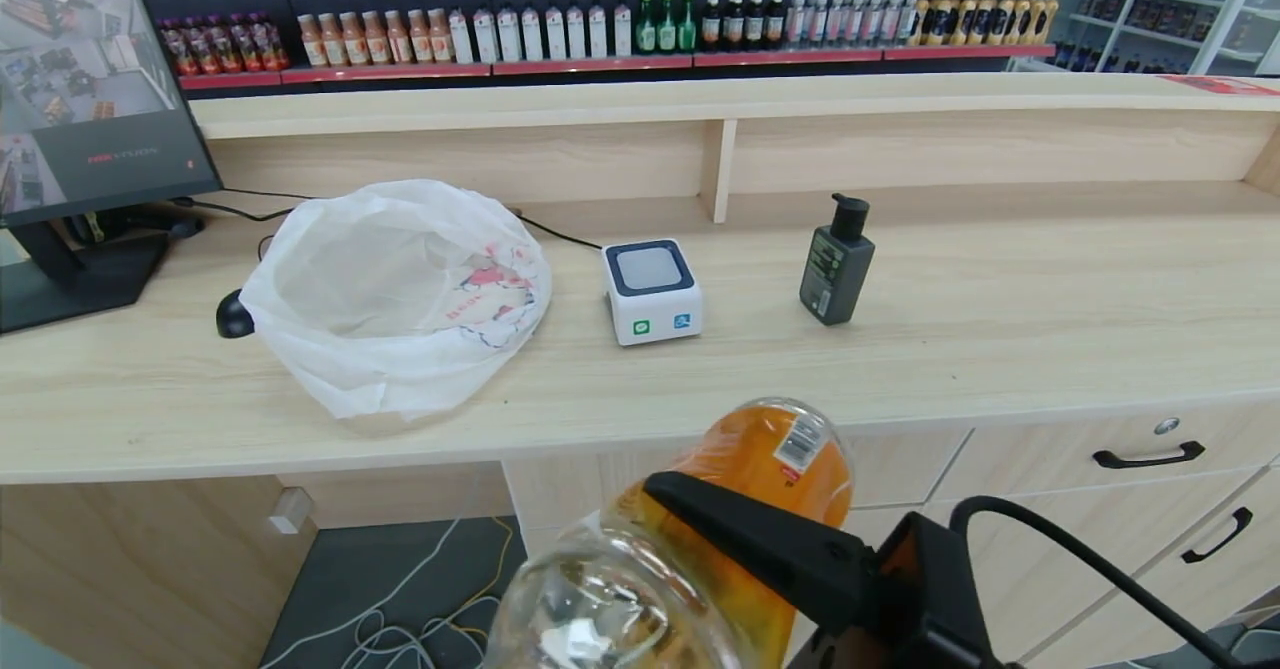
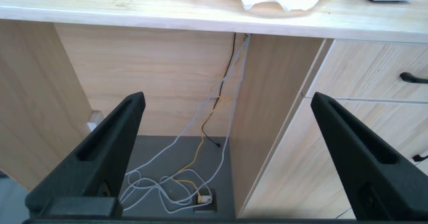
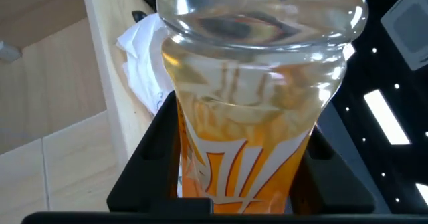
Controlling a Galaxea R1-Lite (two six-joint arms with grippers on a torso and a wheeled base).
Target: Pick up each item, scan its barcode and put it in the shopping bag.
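Orange drink bottle [image 1: 745, 479] pinched between the fingers of the right gripper [image 1: 690, 534], held out short of the counter [image 1: 1000, 349] edge.
Barcode patch showing near its far end. On the counter beyond: white scanner [image 1: 650, 289], shopping bag [image 1: 400, 289] open just left of it, dark pump bottle [image 1: 836, 264] upright to its right. Left gripper [image 2: 227, 103] spread wide, low before the cabinet front and loose cables [image 2: 180, 177].

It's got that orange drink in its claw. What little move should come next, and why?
Probably bring the orange bottle, shut in the right gripper, over the counter toward the white scanner, turning its barcode label to face the scanner's window. The bottle is held up in front of the counter edge, well short of the scanner, so it looks not yet scanned.
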